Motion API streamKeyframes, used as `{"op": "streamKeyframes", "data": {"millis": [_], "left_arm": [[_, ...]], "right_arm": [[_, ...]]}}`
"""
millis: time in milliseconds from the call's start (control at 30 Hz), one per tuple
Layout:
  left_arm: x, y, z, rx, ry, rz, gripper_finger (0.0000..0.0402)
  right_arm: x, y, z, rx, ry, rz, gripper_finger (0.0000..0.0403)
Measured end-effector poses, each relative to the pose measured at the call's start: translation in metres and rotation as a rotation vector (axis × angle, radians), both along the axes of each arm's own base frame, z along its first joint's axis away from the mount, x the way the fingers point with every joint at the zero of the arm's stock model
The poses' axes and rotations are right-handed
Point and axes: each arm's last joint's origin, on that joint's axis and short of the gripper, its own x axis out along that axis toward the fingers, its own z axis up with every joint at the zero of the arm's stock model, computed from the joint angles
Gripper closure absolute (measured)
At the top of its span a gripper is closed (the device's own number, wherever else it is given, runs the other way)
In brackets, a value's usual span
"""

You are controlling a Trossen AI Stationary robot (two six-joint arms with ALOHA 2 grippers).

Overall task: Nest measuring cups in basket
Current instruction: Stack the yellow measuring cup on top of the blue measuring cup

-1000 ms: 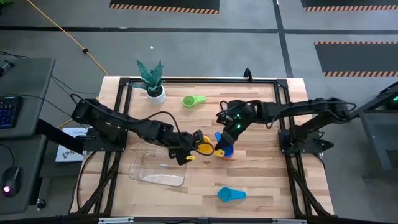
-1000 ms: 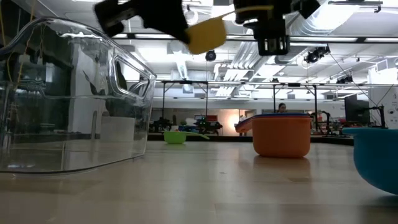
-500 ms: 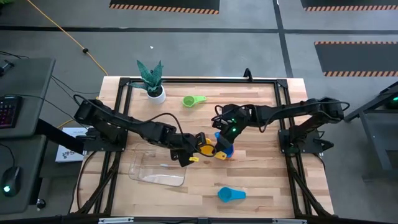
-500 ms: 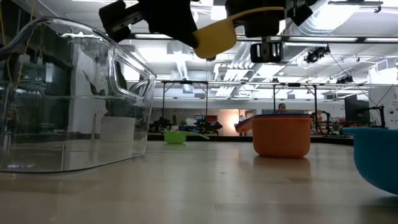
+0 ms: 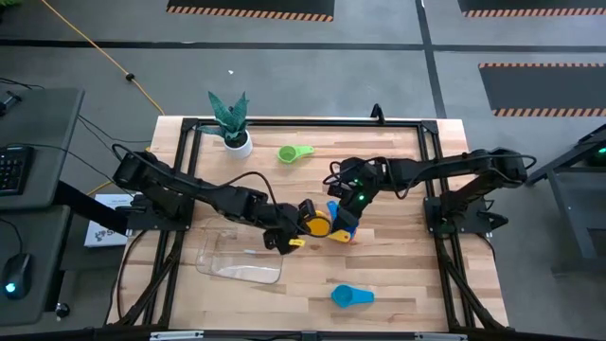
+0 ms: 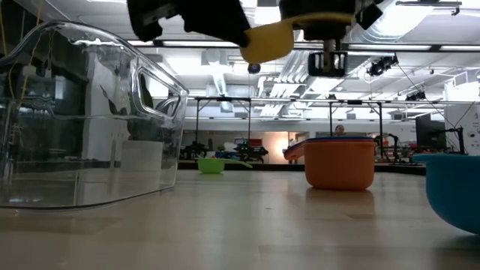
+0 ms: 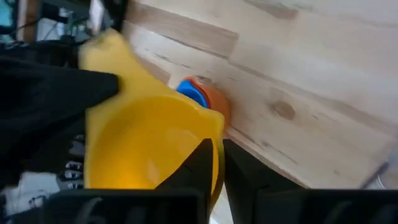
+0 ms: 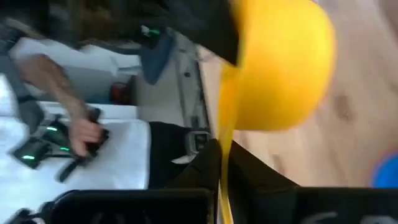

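A yellow measuring cup (image 5: 318, 225) hangs in the air above mid-table, and both grippers are shut on it: my left gripper (image 5: 305, 227) from the table's left, my right gripper (image 5: 337, 220) from its right. In the low view the yellow cup (image 6: 267, 41) is well above the wood. Just below and to the right, an orange cup (image 6: 339, 163) stands upright on the table with a blue cup (image 5: 333, 208) nested inside. A green cup (image 5: 295, 152) lies far back and a light blue cup (image 5: 350, 296) sits near the front. The clear basket (image 5: 241, 258) rests at front left. My left gripper has the yellow cup's rim (image 7: 217, 146) between its two fingers, one finger (image 7: 198, 167) inside the bowl and one outside. The cup is lifted clear of the table. My right gripper pinches the cup's flat handle (image 8: 222, 146) between its two fingers, the handle edge-on between them. The bowl (image 8: 283, 68) sticks out beyond the fingertips, clear of the table.
A white pot with a green plant (image 5: 232, 125) stands at the far left corner. The basket's tall clear wall (image 6: 150, 112) fills the left of the low view. Bare wood lies between the basket and the light blue cup. A person's hand (image 8: 78, 127) shows beyond the table.
My right gripper has shut on the yellow cup's handle; its fingers stood open a second ago. My left gripper has carried the cup a little toward the table's right, to the right gripper, keeping it lifted.
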Motion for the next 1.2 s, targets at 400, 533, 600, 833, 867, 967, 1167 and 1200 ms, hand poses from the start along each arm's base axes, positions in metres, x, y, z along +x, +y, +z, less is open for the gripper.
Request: {"op": "streamKeyframes", "data": {"millis": [400,533,600,833,867,967,1167,1200], "left_arm": [[0.005,0.006,0.037,-0.028,-0.068,0.199,0.0272],[-0.005,0.02,0.044,-0.088,-0.027,0.384,0.0252],[-0.014,0.029,0.047,-0.18,0.015,0.474,0.0249],[-0.025,0.047,0.067,-0.432,-0.067,0.694,0.0262],[-0.026,0.047,0.072,-0.462,-0.098,0.7,0.0266],[-0.026,0.05,0.085,-0.53,-0.187,0.684,0.0275],[-0.033,0.058,0.096,-0.547,-0.234,0.675,0.0282],[-0.032,0.059,0.096,-0.559,-0.24,0.67,0.0282]], "right_arm": [[-0.042,-0.004,-0.007,-0.139,0.241,0.098,0.0402],[-0.071,-0.002,-0.005,-0.165,0.257,0.085,0.0402],[-0.087,-0.001,-0.011,-0.124,0.234,0.014,0.0402],[-0.124,0.016,-0.043,0.149,-0.115,-0.364,0.0402],[-0.125,0.018,-0.045,0.188,-0.184,-0.404,0.0402],[-0.13,0.021,-0.05,0.244,-0.215,-0.437,0.0403],[-0.12,0.023,-0.022,0.122,-0.178,-0.331,0.0403],[-0.118,0.023,-0.017,0.085,-0.153,-0.308,0.0403]]}}
